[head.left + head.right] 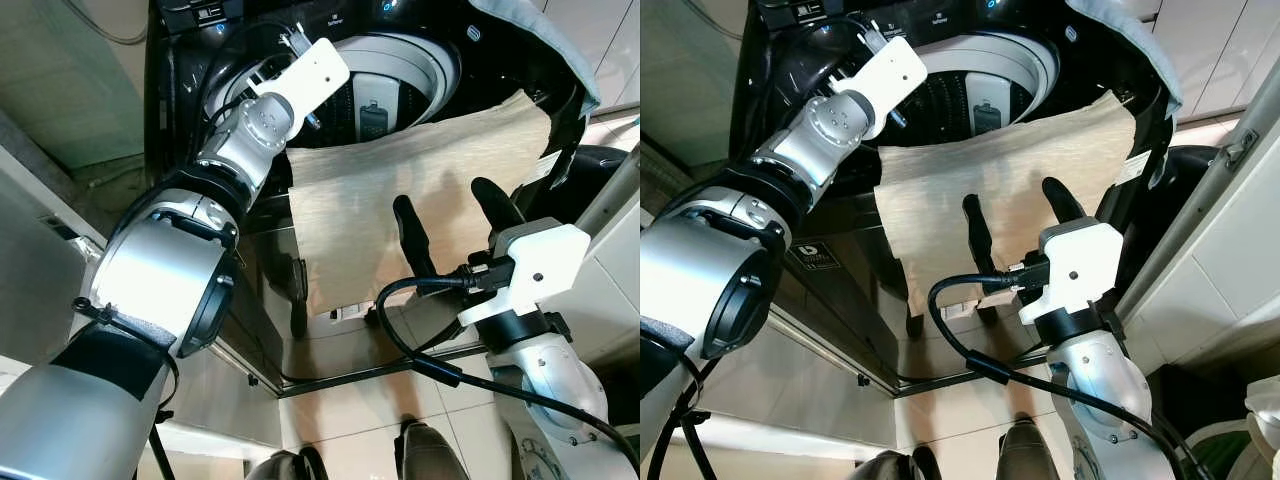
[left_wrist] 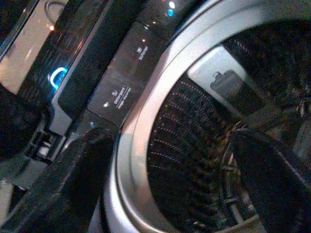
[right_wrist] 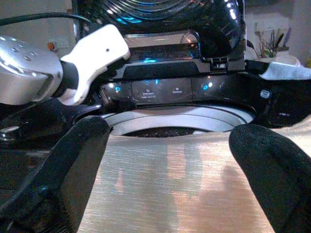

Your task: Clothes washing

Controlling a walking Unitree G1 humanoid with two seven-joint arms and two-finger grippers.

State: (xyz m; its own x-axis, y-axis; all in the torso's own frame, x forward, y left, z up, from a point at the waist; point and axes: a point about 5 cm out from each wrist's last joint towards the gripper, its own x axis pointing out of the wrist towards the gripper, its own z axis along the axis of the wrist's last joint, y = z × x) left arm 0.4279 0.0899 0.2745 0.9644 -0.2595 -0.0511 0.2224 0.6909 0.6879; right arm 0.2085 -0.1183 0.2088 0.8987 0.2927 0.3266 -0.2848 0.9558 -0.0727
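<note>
**Cloth draped on washer rim, loading barely begun**

Washing machine (image 1: 400, 60) standing open, drum bare as far as visible. Beige cloth (image 1: 400, 190) lying across front rim, hanging outside, not yet inside. Left gripper (image 2: 170, 179) hovering over drum, spread wide, empty; control panel (image 2: 121, 92) legible there. Right gripper (image 1: 455, 215) gaping before cloth, holding nothing.

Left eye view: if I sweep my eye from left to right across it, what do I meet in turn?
The silver left arm → the beige cloth draped over the washing machine's front rim → the right claw, fingers spread, in front of the cloth → the white wrist block behind that claw.
</note>
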